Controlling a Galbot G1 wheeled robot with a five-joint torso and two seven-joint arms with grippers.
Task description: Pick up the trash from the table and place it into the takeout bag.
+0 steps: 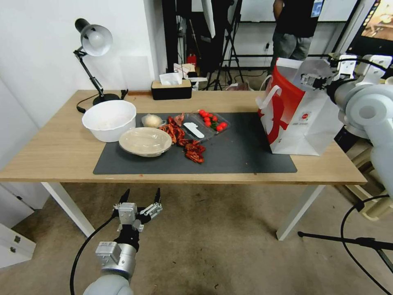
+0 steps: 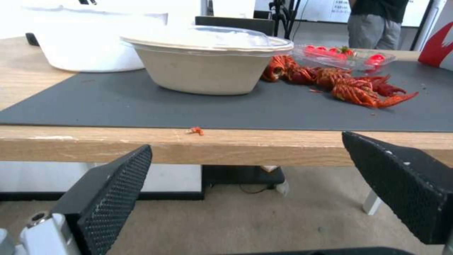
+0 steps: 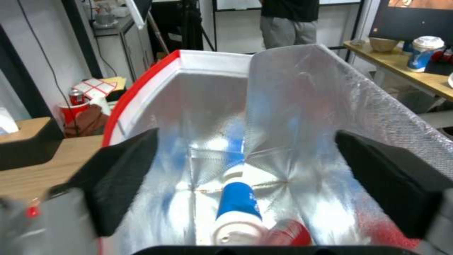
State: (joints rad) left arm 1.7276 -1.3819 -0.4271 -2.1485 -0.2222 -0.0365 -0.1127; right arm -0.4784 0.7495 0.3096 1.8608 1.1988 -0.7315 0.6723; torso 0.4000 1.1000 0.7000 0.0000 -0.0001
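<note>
The takeout bag point(image 1: 294, 116) stands at the right end of the table point(image 1: 61, 151), white with red sides. My right gripper point(image 1: 312, 80) hovers over its mouth, open point(image 3: 245, 136) and empty. Inside the foil-lined bag point(image 3: 302, 106) lie a blue-white paper cup point(image 3: 238, 207) and a red soda can point(image 3: 288, 232). On the mat sit a beige lidded bowl point(image 1: 145, 141), red crayfish shells point(image 1: 185, 142), a clear tray of tomatoes point(image 1: 211, 121) and a small clear tub point(image 1: 152, 120). My left gripper point(image 1: 141, 197) is open just in front of the table's front edge, facing the bowl point(image 2: 205, 62) and shells point(image 2: 351, 88).
A large white bowl point(image 1: 109, 119) stands left of the mat. A desk lamp point(image 1: 92, 45) and a black tissue box point(image 1: 171, 88) are at the back edge. A small red scrap point(image 2: 196, 131) lies on the front edge. A stand's leg point(image 1: 348, 241) crosses the floor at right.
</note>
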